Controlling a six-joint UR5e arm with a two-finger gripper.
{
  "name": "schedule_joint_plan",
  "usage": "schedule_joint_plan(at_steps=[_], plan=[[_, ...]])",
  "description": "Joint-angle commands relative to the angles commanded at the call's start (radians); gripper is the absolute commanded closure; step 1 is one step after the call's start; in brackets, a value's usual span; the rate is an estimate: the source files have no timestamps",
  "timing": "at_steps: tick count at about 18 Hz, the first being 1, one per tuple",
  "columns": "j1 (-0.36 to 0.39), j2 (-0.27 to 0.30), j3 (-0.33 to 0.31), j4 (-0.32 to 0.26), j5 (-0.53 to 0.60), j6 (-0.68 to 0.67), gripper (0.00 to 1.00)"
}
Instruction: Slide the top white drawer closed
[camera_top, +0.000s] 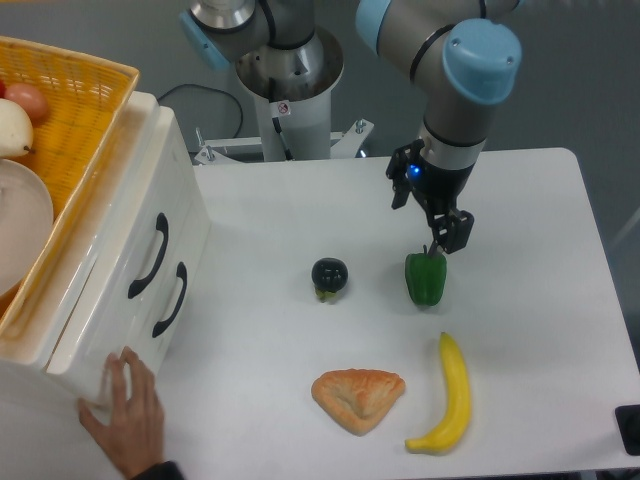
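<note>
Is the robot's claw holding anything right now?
No. The gripper hangs above the green pepper, and nothing shows between its fingers. They are wide open.

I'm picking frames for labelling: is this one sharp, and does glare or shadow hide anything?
Fixed camera: the gripper looks slightly motion-blurred, its open jaws still clear; the green pepper and banana are sharp with soft shadows; the top white drawer shows mild sheen, handle still clear.
</note>
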Motion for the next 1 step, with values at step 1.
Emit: schedule_joint_plan(at_steps=[1], plan=[[0.003,0.000,0.000,0.002,0.000,0.000,0.00]])
